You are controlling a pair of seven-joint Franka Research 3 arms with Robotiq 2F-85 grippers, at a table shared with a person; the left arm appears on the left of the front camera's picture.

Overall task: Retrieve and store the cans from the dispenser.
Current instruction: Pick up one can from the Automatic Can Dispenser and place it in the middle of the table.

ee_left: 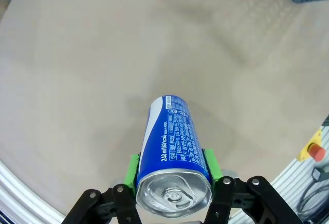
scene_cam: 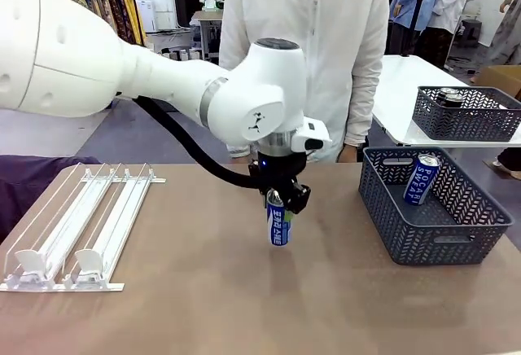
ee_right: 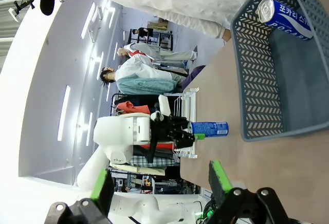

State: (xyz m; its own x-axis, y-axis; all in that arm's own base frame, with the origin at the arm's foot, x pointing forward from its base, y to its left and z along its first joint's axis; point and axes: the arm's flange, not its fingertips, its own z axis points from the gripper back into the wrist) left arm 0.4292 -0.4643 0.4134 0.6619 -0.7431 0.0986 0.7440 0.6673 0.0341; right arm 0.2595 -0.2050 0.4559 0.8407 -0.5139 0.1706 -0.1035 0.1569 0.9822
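here one can (scene_cam: 278, 221) held, one can (scene_cam: 421, 178) in the basket (scene_cam: 440, 233)

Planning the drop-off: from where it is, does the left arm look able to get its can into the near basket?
Probably yes. The left gripper holds the can upright over bare table, nothing stands between it and the basket, and the basket's top is open with one can leaning inside.
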